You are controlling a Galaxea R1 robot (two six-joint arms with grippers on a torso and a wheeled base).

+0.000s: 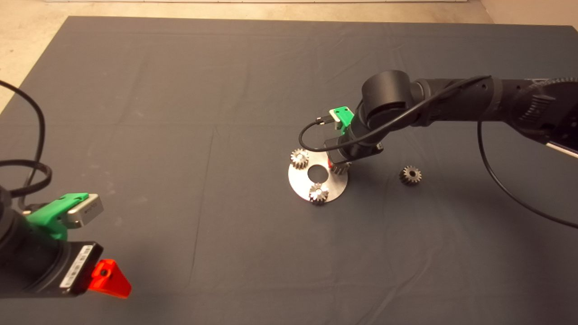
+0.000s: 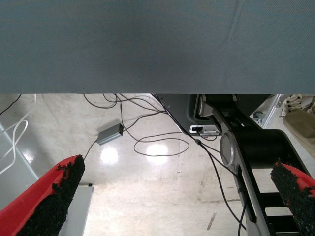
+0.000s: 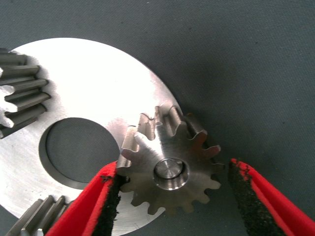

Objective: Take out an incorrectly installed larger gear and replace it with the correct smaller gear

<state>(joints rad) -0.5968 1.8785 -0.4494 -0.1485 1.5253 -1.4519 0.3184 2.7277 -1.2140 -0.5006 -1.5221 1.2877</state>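
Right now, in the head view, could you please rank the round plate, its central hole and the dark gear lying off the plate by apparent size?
1. Round plate, clearly largest.
2. Dark gear and central hole: they look about alike, so I won't rank them.

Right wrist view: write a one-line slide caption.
Open right gripper straddles a small gear seated on a pin at the edge of the round metal plate.

Bench surface and surrounding floor

A dark grey mat (image 1: 180,113) with faint creases covers the bench; pale concrete floor (image 1: 27,27) borders it along the far edge and far left corner. In the left wrist view, glossy floor (image 2: 162,196) carries loose black cables (image 2: 162,142), 1 small grey box (image 2: 109,133) and 2 bright light reflections.
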